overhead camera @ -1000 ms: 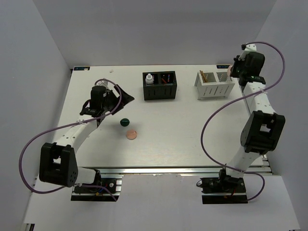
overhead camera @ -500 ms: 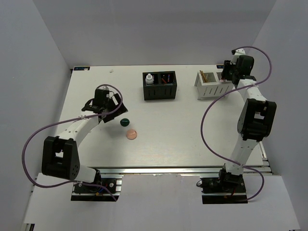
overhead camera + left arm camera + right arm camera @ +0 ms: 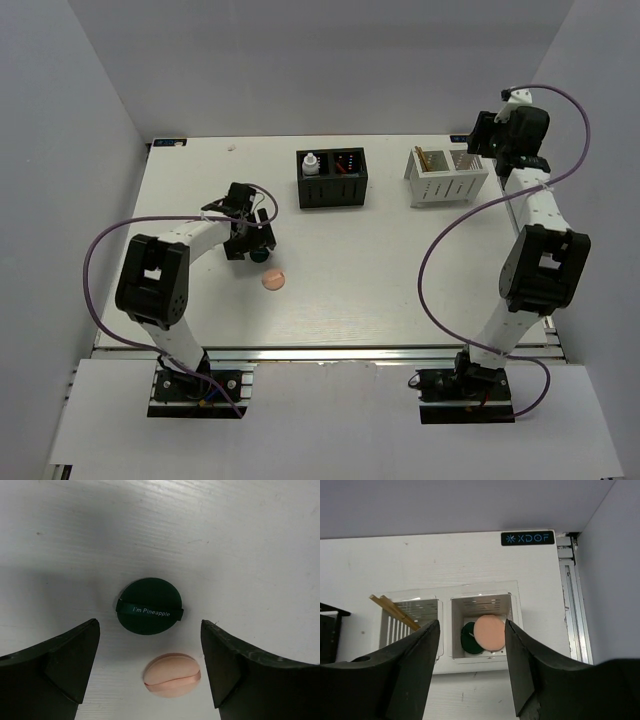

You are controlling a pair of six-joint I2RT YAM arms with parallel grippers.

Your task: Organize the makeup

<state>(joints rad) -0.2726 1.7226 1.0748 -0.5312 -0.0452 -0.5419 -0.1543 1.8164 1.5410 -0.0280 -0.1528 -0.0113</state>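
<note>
Left gripper (image 3: 149, 652) is spread wide, we note, and holds nothing. Its blunt, matte black fingers (image 3: 70, 665) flank a dark green disc (image 3: 149, 606), with bare white table (image 3: 240, 540) showing on either side of it. That disc is round, flat and matte, crossed by a band printed "I'm Pineapple". Just beside it, parted by a thin strip of table, lies a pink disc (image 3: 172, 674), soft-looking, with a ribbon across its face. From above we place both discs left of the table's middle, well apart from the boxes and from every edge.

Right gripper (image 3: 470, 665) is likewise spread and holds nothing; it hangs over the white slotted box (image 3: 480, 601) near the table's far right corner. In that box's right compartment a second pink disc (image 3: 489, 632) overlaps a second green disc (image 3: 467, 639), and thin tan sticks (image 3: 395, 611) lean in the left one. At the far middle, a black two-compartment box (image 3: 333, 190) holds a white bottle (image 3: 311, 163) in its left half.
</note>
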